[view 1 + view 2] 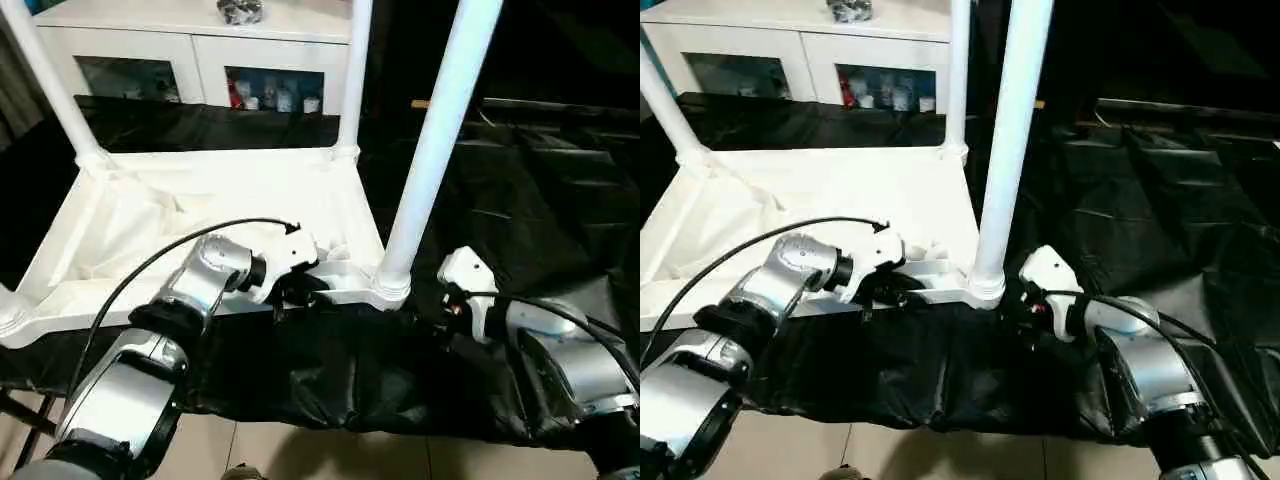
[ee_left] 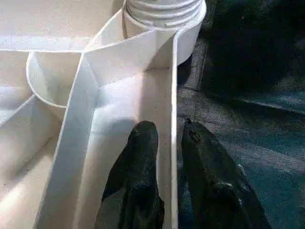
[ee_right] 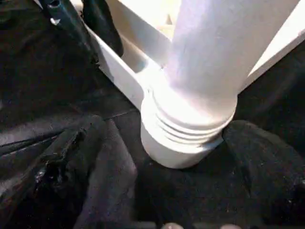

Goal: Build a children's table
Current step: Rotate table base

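The left gripper sits at the near rim of the table, which lies upside down on a black sheet. Its two fingers straddle the thin rim wall, one inside the ribbed underside and one outside over the sheet; they stand slightly parted on either side of the wall, and I cannot tell whether they press it.

The right gripper is just beside the near right corner socket, on the sheet outside the table. Its jaws are spread wide, one finger on each side of the socket, not closed on it.

A leg stands upright in that socket, its threaded collar showing at the base. Two more legs rise from the far corners, the far left one leaning outward.

The sheet lies in folds to the right of the table, with open room there. The near rim runs close to the sheet's near edge, with bare floor below.

Beyond the table stands a white cabinet with glass doors, small items inside. No writing can be read anywhere.
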{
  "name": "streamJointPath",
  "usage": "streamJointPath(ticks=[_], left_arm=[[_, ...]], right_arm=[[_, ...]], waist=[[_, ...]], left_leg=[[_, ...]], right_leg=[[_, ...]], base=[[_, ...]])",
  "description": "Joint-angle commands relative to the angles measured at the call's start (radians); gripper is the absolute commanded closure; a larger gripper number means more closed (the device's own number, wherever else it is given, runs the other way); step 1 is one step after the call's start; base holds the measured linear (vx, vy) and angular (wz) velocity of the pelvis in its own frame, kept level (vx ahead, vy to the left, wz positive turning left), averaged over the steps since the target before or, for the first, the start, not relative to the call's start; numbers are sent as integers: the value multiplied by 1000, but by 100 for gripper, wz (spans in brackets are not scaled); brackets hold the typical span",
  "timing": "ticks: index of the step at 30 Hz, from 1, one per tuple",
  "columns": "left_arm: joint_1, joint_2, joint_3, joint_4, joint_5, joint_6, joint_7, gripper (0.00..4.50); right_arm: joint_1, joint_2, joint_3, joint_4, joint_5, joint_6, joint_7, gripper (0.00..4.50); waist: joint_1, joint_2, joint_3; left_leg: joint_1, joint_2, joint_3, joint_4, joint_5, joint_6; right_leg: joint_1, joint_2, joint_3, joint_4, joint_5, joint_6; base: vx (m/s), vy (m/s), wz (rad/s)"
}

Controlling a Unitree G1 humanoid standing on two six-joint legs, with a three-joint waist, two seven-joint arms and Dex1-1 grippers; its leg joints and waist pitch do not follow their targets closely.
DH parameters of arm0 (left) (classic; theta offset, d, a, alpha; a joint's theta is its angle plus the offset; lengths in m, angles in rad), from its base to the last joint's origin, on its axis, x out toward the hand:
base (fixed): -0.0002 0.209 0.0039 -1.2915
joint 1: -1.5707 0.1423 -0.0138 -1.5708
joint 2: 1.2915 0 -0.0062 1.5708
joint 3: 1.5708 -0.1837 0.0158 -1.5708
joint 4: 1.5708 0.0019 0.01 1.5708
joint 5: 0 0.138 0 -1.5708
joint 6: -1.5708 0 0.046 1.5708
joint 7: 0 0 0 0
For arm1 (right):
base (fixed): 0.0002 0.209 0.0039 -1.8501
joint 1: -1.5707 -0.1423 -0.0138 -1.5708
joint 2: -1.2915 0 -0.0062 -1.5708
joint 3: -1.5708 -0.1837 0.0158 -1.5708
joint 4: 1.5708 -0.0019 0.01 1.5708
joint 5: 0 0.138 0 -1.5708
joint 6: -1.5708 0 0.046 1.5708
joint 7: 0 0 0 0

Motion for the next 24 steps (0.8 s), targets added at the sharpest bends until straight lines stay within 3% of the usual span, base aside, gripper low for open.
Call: streamJointPath(ticks=[1,6,8,18,24], left_arm=[[-26,-2,-2,30,8,-11,12,344],[-55,-7,5,93,9,-44,30,344],[-58,-5,5,106,13,-52,33,372],[-51,-2,28,131,-9,-52,11,434],[-32,-4,64,122,-59,-68,-19,444]], right_arm=[[9,-9,0,-25,-4,-4,10,0],[12,-13,0,-22,-4,-10,6,0],[11,-11,0,-20,-6,-12,5,0],[10,-3,-1,-18,-6,-19,5,0],[-14,4,-29,7,5,-31,-14,0]], waist=[[1,-3,-65],[3,-3,-66],[3,0,-66],[0,-3,-65],[-1,-5,-64]], left_leg=[[-6,15,4,-61,-134,64],[-6,17,2,-61,-134,64],[-6,17,2,-61,-135,63],[-7,18,3,-61,-137,65],[-6,16,3,-63,-142,61]], right_leg=[[69,-81,54,-85,-237,-141],[70,-82,53,-84,-239,-141],[70,-82,53,-83,-231,-146],[70,-84,54,-82,-230,-155],[70,-85,53,-87,-279,-134]], base=[[0,0,0],[0,0,0],[0,0,0],[0,0,0],[0,0,0]])
